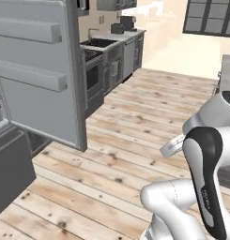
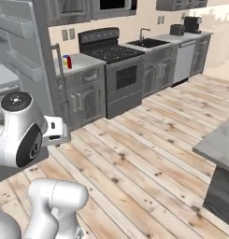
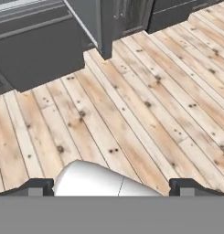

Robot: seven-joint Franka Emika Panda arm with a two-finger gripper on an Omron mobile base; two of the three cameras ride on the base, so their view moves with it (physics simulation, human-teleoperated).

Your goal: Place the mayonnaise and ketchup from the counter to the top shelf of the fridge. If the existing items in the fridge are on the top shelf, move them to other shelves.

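Observation:
The mayonnaise (image 2: 68, 62), a small cream jar with a blue lid, and the red ketchup (image 2: 64, 60) stand side by side on the counter (image 2: 83, 60) left of the stove, just right of the fridge (image 2: 22, 56). The fridge stands open, its door (image 1: 41, 70) swung wide, its pale interior (image 2: 6, 77) partly in sight and its dark drawer (image 3: 35, 50) shut below. My gripper (image 3: 113, 187) is open, fingertips (image 3: 40, 186) far apart, with a white part of myself and wooden floor seen between them. It hangs low in front of the fridge, well away from the counter.
A black stove (image 2: 116, 70), a sink (image 2: 148, 43) and a dishwasher (image 2: 183, 60) line the far wall. A grey island corner (image 2: 218, 149) juts in at the right. Open wooden floor (image 2: 144, 154) lies between the fridge and the island.

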